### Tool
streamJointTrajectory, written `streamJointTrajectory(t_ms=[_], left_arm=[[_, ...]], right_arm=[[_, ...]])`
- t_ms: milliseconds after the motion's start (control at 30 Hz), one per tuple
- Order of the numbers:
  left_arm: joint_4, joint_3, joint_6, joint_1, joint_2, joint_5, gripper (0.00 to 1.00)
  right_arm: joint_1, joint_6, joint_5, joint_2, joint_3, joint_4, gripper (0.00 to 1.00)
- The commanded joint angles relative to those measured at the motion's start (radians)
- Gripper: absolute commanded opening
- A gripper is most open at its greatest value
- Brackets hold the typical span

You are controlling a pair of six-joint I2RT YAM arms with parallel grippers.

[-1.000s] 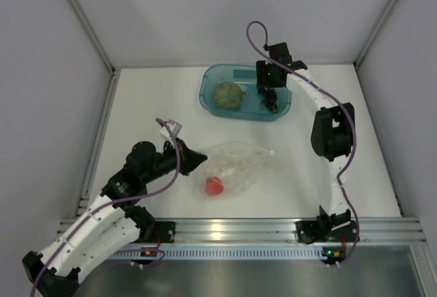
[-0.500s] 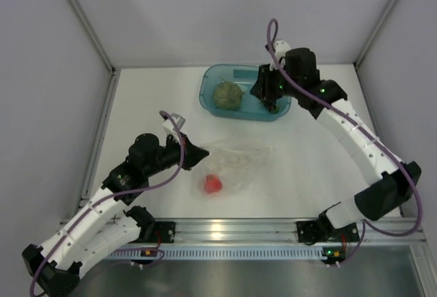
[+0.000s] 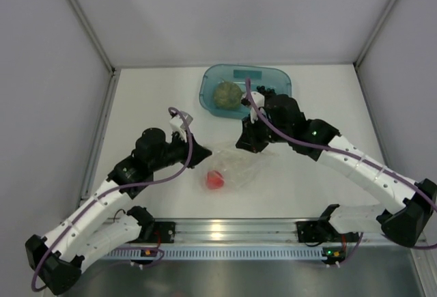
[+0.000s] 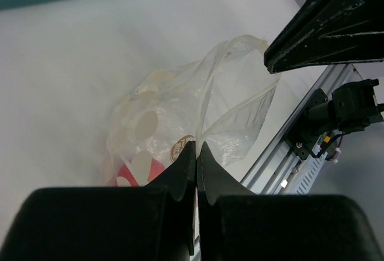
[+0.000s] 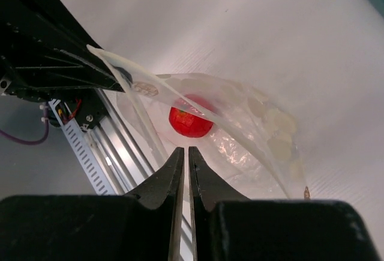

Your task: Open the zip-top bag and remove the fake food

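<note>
Two pincers at the zip-top bag [image 3: 235, 164], are they?
— Both. The bag lies crumpled on the white desk [image 3: 157, 99], between the arms and towards the front. The left pincer [image 3: 203, 155] is clenched on its left edge. The left wrist view shows the fingers pressed tight together, with film running into their tips.
— And the right pincer [image 3: 250, 145]?
— At the bag's far right corner, fingers drawn in until only a thin slit shows between them. Whether any film is nipped in that slit, I cannot tell.
— Where is the food?
— The red fruit [image 3: 215, 180] sits inside the bag, at its near left end. The right wrist view shows it through the plastic, under a pale zip strip that runs from the left pincer. The green leafy ball [image 3: 228, 95] lies in the teal tray [image 3: 280, 77] at the back of the desk, well apart from the bag. The right arm crosses over the tray's near side and hides part of it.
</note>
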Motion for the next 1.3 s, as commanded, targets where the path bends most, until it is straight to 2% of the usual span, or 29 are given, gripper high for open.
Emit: streamJointTrajectory(t_ms=[0, 400, 733, 867, 1000, 1267], left_arm=[[0.018, 0.046, 0.026, -0.007, 0.024, -0.007, 0.0], [0.015, 0.026, 0.027, -0.024, 0.038, -0.013, 0.0], [0.018, 0.017, 0.01, -0.03, 0.006, -0.025, 0.0], [0.015, 0.012, 0.018, -0.032, -0.008, -0.03, 0.0], [0.018, 0.011, 0.013, -0.032, -0.006, -0.027, 0.0], [0.018, 0.008, 0.01, -0.034, 0.003, -0.016, 0.0]], right_arm=[[0.032, 0.008, 0.012, -0.052, -0.033, 0.04, 0.07], [0.102, 0.026, 0.062, 0.017, -0.095, 0.132, 0.01], [0.147, 0.04, 0.105, 0.067, -0.095, 0.175, 0.02], [0.162, 0.05, 0.13, 0.023, -0.127, 0.203, 0.01], [0.162, 0.043, 0.147, -0.022, -0.084, 0.154, 0.01], [0.136, -0.005, 0.279, -0.066, -0.014, 0.031, 0.01]])
